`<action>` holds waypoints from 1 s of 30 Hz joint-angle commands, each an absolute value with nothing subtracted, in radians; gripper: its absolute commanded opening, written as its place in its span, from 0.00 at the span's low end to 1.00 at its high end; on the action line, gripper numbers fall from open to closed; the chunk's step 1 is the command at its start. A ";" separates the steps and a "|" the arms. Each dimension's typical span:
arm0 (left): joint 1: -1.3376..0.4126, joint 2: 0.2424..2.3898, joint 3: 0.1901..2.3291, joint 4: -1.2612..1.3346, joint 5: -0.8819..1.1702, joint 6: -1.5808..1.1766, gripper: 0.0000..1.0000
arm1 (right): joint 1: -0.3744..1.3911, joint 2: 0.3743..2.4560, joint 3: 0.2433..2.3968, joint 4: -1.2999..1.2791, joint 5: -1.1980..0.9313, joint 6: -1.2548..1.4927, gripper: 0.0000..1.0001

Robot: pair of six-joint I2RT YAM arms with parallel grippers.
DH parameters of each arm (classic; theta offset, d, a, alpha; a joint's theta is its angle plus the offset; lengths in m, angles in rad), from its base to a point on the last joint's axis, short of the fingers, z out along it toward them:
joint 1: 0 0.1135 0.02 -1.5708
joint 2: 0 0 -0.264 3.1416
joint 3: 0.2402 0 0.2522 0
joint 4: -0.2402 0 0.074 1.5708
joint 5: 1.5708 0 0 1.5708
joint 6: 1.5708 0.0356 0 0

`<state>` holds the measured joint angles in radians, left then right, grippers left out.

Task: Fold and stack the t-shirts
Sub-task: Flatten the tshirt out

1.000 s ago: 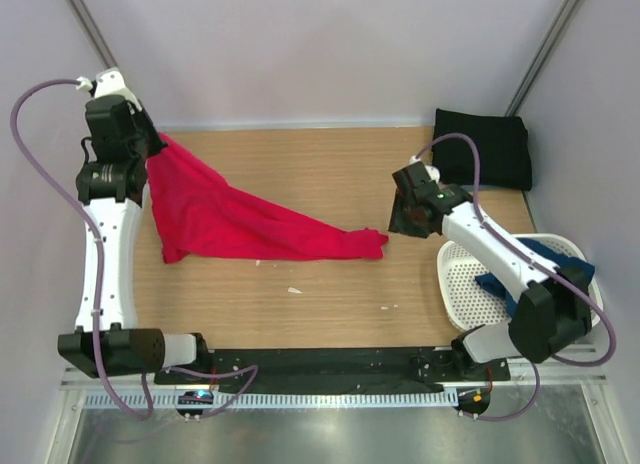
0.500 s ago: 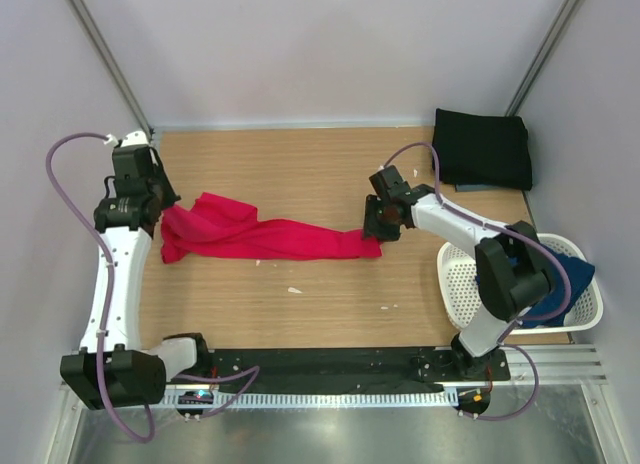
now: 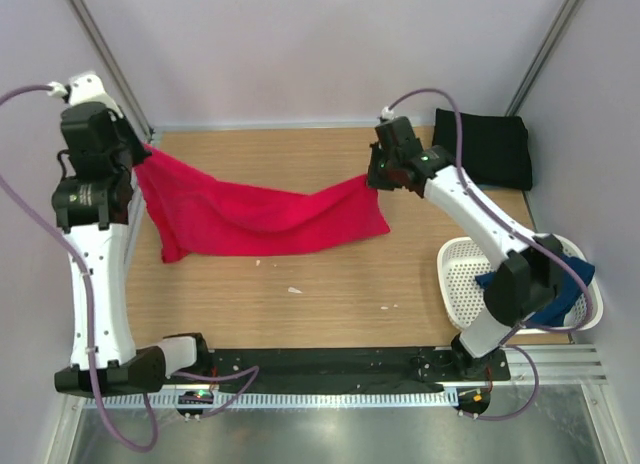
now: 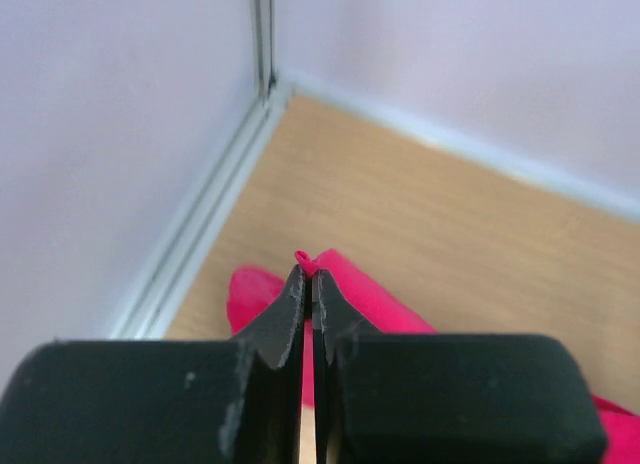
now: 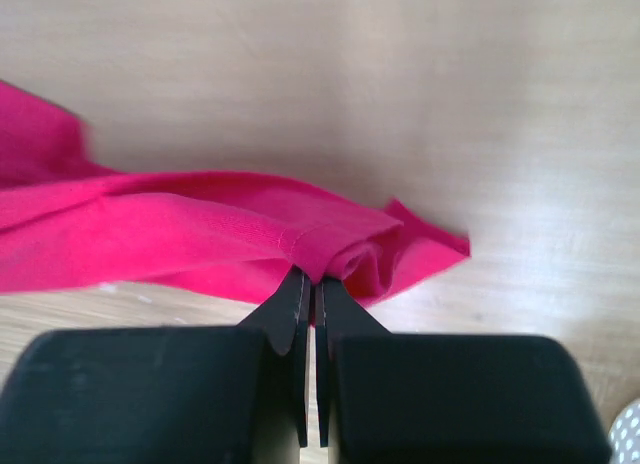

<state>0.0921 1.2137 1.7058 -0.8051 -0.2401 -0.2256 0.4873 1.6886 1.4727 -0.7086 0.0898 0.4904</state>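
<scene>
Left gripper (image 4: pixel 308 276), right gripper (image 5: pixel 312 286) — jaws pinched on red shirt (image 3: pixel 260 219) edges; cloth sags between — open table (image 3: pixel 330 309) in front.

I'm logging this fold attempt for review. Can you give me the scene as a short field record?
left gripper: shut on one end of the red t-shirt, far left
right gripper: shut on its other end
red t-shirt: spread between both grippers, sagging mid-span
black t-shirt: folded, far right corner
navy t-shirt: in white basket, near right
</scene>
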 commanded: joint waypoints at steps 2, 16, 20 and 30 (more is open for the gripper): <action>0.097 1.195 1.931 -0.814 -0.282 -0.160 0.00 | 0.489 1.502 1.720 -0.741 0.175 0.419 0.01; 0.095 1.108 2.064 -0.873 -0.368 -0.133 0.00 | 0.489 1.355 1.670 -0.919 0.210 0.406 0.01; 0.095 0.973 1.756 -0.864 -0.235 -0.155 0.00 | 0.489 1.212 1.204 -0.769 0.088 0.501 0.01; 0.095 0.773 1.185 -0.828 -0.164 -0.313 0.00 | 0.502 1.147 0.825 -0.741 -0.018 0.531 0.31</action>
<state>0.0921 0.8574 1.2343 -0.8585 -0.1947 -0.2531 0.4984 1.2011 0.7906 -0.7673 -0.0067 0.5480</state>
